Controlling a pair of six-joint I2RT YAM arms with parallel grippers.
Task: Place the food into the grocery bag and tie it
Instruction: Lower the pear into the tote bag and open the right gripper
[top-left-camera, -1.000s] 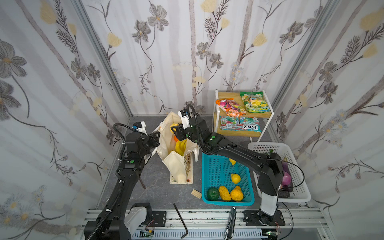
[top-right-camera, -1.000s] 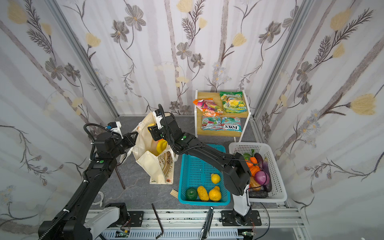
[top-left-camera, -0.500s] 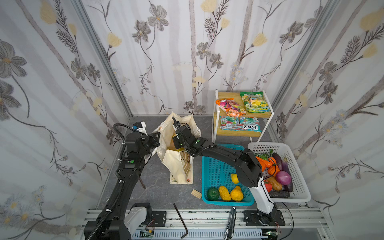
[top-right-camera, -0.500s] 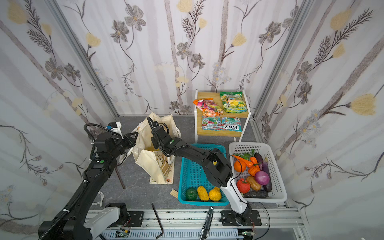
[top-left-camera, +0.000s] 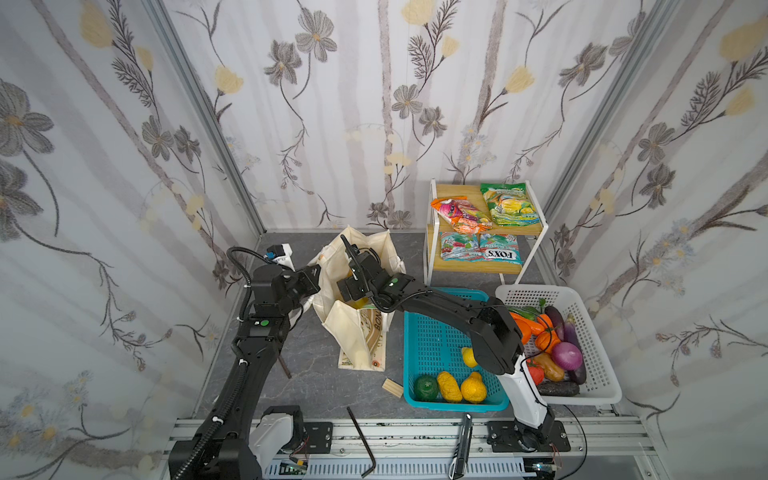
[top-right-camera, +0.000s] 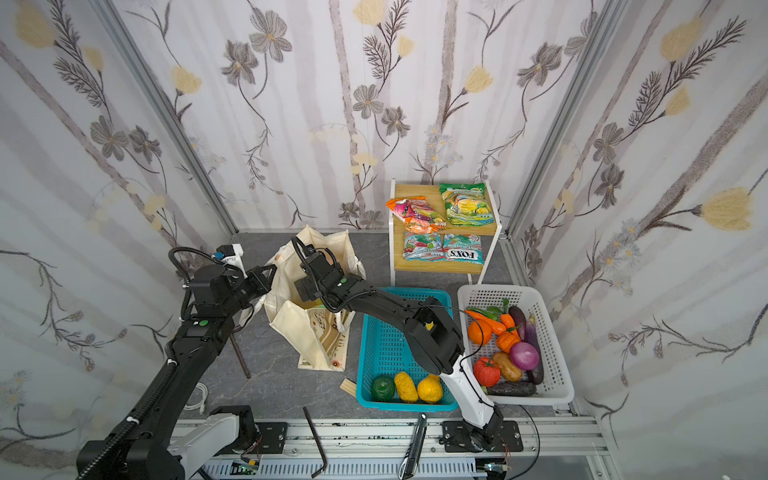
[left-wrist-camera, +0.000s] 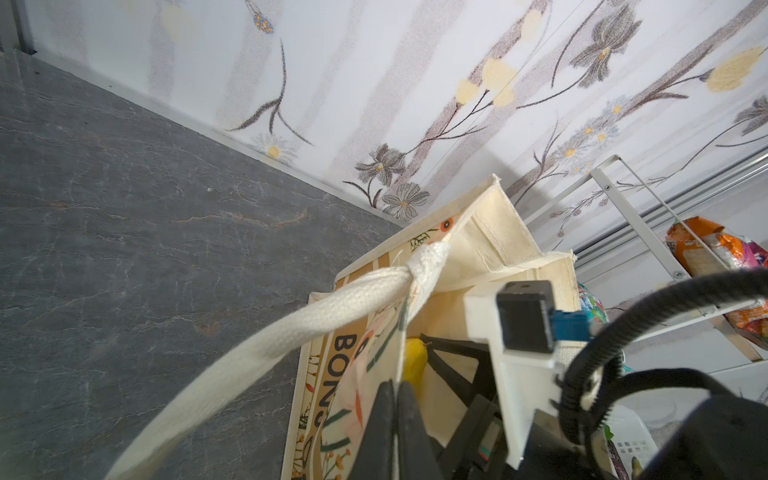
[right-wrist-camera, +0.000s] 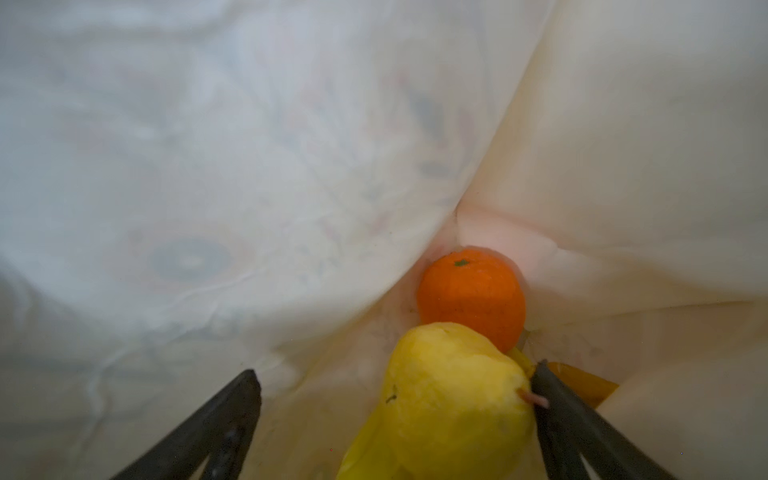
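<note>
We are clenching the left end effector (left-wrist-camera: 395, 399) on the grocery bag (top-left-camera: 353, 332) at 9 o'clock, admitting the released right end effector (right-wrist-camera: 395, 370).

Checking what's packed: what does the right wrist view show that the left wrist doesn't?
Right wrist only: an orange deep in the grocery bag; the right gripper, jaws open, around a yellow fruit. Left wrist only: the rope handle, an orange snack packet, the left gripper, jaws shut on the bag's rim. Both: bag cloth and the yellow fruit.
</note>
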